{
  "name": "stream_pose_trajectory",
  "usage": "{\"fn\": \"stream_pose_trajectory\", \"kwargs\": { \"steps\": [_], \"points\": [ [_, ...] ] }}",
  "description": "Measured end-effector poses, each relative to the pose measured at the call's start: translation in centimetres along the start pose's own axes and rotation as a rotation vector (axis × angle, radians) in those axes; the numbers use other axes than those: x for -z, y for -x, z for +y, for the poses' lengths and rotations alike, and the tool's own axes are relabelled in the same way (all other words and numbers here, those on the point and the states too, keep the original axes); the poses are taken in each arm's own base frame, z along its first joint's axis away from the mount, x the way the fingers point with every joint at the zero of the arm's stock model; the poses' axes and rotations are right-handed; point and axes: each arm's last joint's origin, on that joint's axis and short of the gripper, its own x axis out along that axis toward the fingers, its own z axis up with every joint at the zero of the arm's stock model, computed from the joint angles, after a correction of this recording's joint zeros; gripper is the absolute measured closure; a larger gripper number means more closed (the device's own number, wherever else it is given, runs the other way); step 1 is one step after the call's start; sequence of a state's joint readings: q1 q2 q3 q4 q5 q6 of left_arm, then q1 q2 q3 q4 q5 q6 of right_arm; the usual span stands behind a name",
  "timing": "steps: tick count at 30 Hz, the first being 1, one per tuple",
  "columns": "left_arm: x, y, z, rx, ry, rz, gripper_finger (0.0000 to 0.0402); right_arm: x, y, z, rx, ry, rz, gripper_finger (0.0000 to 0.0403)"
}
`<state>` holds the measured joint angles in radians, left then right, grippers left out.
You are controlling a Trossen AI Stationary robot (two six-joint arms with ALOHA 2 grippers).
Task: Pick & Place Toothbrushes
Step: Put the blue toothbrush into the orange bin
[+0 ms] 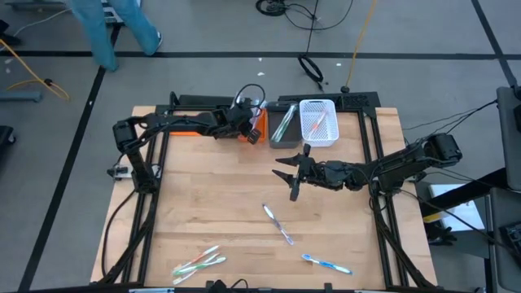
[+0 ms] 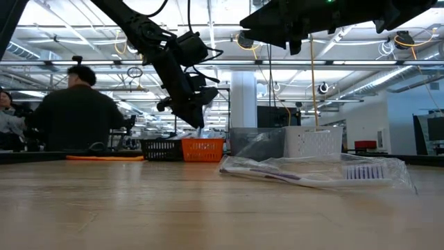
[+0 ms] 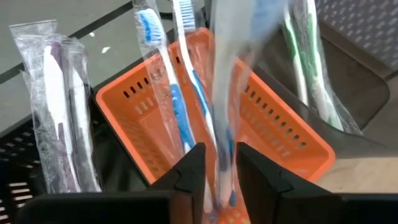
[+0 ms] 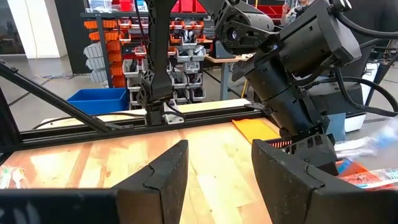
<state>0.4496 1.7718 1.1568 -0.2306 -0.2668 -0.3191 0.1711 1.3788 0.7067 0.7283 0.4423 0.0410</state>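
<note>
Wrapped toothbrushes lie nearest the low camera: one in a clear crinkled sleeve (image 2: 312,172) rests flat on the wooden counter (image 1: 212,203). From above, this loose stock sits in the near half of the counter: a green and pink cluster (image 1: 198,263) at about 7 o'clock, a blue one (image 1: 326,264) at about 5 o'clock, and a pale one (image 1: 278,224) close to the centre.

Farther in, the right end effector (image 1: 295,174) hovers above the counter just right of centre, its fingers spread and empty, well apart from any brush.

At 12 o'clock stand the bins. The left end effector (image 3: 216,171) hangs over the orange bin (image 3: 273,118); a blue wrapped toothbrush (image 3: 225,93) stands between its fingers, which are only slightly apart, so I cannot tell whether they grip it or are letting go. More blue brushes (image 3: 158,68) stand in this bin, green ones in the grey bin (image 1: 285,126), pink ones in the white basket (image 1: 318,122).

I judge each brush light and stiff, but the film wrapper is slippery and loose. The best hold is across the middle of the handle, where the hard plastic is, not on the empty film ends or the bristle head.
</note>
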Motion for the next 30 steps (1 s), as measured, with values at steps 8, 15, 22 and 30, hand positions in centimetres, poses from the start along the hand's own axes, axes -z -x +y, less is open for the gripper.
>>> {"fn": "stream_pose_trajectory", "kwargs": {
  "steps": [8, 15, 22, 30],
  "points": [
    [0.0, 0.0, 0.0, -0.005, 0.002, -0.001, 0.0255, 0.0, 0.0, 0.0, 0.0, 0.0, 0.0, 0.0232],
    [0.0, 0.0, 0.2, -0.008, -0.007, -0.002, 0.0239, 0.1, 0.0, 0.0, 0.0, 0.005, 0.012, 0.0232],
    [0.0, 0.0, 0.1, 0.009, -0.051, 0.005, 0.0244, 0.6, 0.0, 0.1, -0.037, -0.042, 0.065, 0.0232],
    [0.3, 0.4, -0.8, 0.147, -0.085, 0.045, 0.0243, 2.6, 0.5, 0.7, -0.224, -0.131, 0.301, 0.0232]
  ]
}}
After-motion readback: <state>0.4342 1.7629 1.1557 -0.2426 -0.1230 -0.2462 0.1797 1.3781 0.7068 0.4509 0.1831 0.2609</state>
